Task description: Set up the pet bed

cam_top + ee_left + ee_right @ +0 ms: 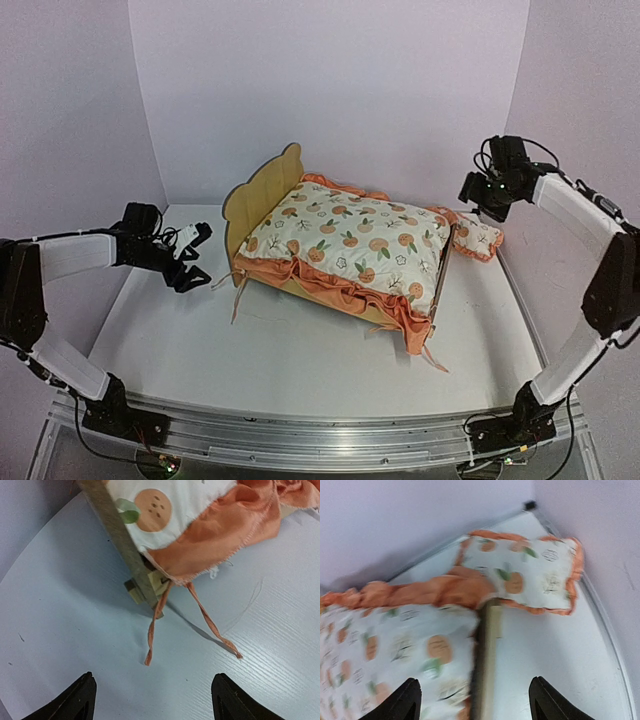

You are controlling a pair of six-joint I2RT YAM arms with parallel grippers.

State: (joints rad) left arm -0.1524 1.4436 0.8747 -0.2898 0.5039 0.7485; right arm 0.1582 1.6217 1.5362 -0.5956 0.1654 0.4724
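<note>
The pet bed stands mid-table, its scalloped plywood headboard on the left. A fruit-print cushion with an orange ruffle lies on it. A small matching pillow lies on the table beyond the footboard. My left gripper hovers open just left of the headboard, holding nothing. In the left wrist view the gripper faces the headboard's edge and two loose orange ties. My right gripper hangs open above the footboard end. In the right wrist view the gripper looks down on the footboard, the cushion and the pillow.
Lilac walls close in the white table at the back and on both sides. The pillow lies near the right wall. An aluminium rail runs along the near edge between the arm bases.
</note>
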